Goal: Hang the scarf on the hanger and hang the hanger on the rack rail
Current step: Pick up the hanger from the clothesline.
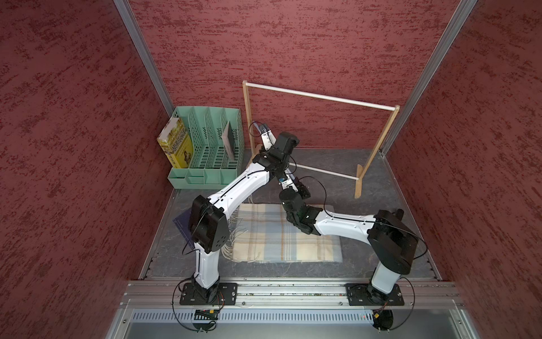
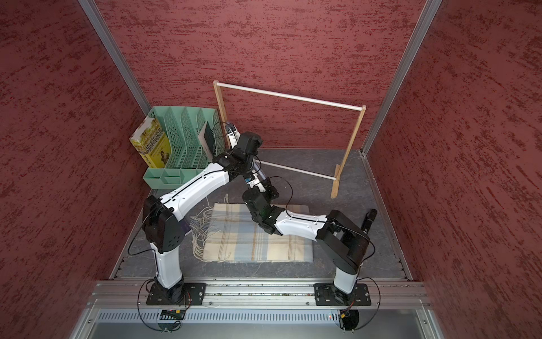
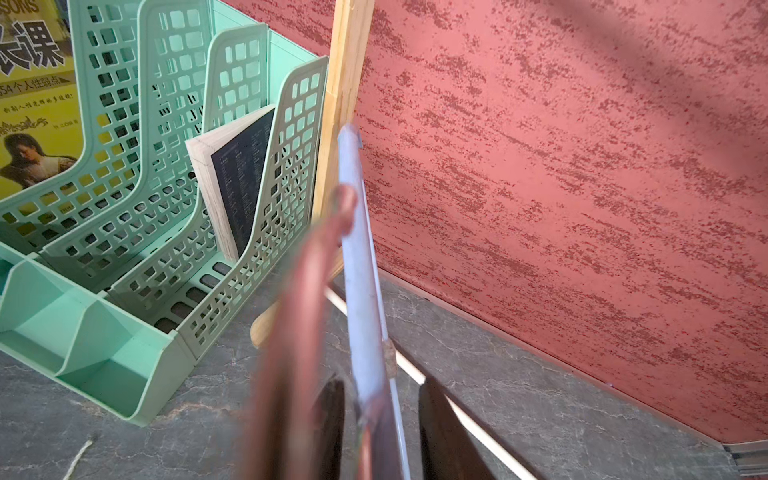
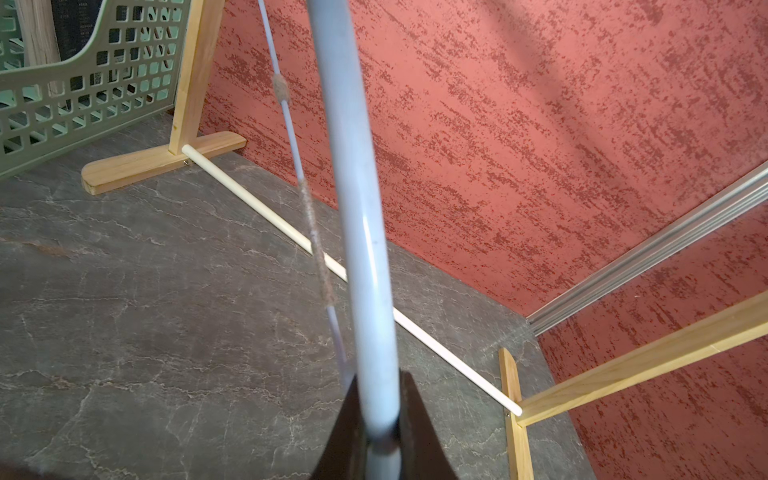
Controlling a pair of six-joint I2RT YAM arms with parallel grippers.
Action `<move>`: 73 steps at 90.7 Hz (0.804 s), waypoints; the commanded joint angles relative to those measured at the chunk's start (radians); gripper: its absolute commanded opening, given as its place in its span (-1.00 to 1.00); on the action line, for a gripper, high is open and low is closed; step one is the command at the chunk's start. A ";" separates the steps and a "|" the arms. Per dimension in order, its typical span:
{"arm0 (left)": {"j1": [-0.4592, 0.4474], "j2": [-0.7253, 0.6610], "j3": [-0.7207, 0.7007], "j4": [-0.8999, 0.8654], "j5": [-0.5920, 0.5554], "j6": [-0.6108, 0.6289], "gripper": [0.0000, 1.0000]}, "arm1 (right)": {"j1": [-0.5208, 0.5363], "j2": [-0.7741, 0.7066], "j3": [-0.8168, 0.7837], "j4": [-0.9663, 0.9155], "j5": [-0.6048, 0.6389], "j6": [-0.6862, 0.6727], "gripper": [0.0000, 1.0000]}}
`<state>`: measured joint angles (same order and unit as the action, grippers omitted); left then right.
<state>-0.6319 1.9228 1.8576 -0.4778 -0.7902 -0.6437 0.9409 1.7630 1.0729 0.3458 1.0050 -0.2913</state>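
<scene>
The plaid cream and light-blue scarf [image 1: 281, 234] [image 2: 258, 237] lies folded flat on the table, fringe toward the left arm's base. Neither gripper touches it. The light-blue hanger [image 4: 357, 208] [image 3: 361, 270] is held in the air beside the wooden rack's left post. My right gripper [image 4: 380, 378] [image 1: 284, 180] is shut on its thick curved arm. Further along the hanger, my left gripper [image 3: 382, 382] [image 1: 264, 132] stands open around it, with gaps between jaws and hanger. In both top views the left wrist covers most of the hanger.
A wooden rack with a white top rod [image 1: 319, 95] stands at the back, its lower rod [image 4: 257, 208] near the floor. A green file organiser [image 1: 205, 146] holding a yellow book [image 1: 174, 141] sits back left. Red walls close in on three sides.
</scene>
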 commanded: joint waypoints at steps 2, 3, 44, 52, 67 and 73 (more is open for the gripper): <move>0.021 0.022 0.024 -0.004 0.029 0.019 -0.58 | -0.004 -0.037 0.020 0.048 0.000 0.044 -1.00; 0.022 0.020 0.023 -0.003 0.030 0.021 -0.61 | -0.004 -0.037 0.021 0.047 0.000 0.045 -1.00; 0.006 0.007 -0.001 0.014 0.083 0.050 -1.00 | -0.002 -0.118 -0.026 -0.090 -0.016 0.170 -0.18; 0.000 -0.003 -0.018 0.014 0.102 0.062 -1.00 | 0.000 -0.148 -0.037 -0.143 -0.026 0.198 0.40; -0.008 -0.049 -0.069 -0.004 0.140 0.109 -1.00 | 0.010 -0.290 -0.078 -0.368 -0.031 0.327 0.74; -0.007 -0.075 -0.097 -0.017 0.161 0.135 -1.00 | 0.017 -0.395 -0.099 -0.536 -0.063 0.418 0.78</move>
<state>-0.6464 1.9083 1.8076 -0.4538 -0.6430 -0.6113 0.9520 1.5215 0.9970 0.0559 0.9264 -0.0505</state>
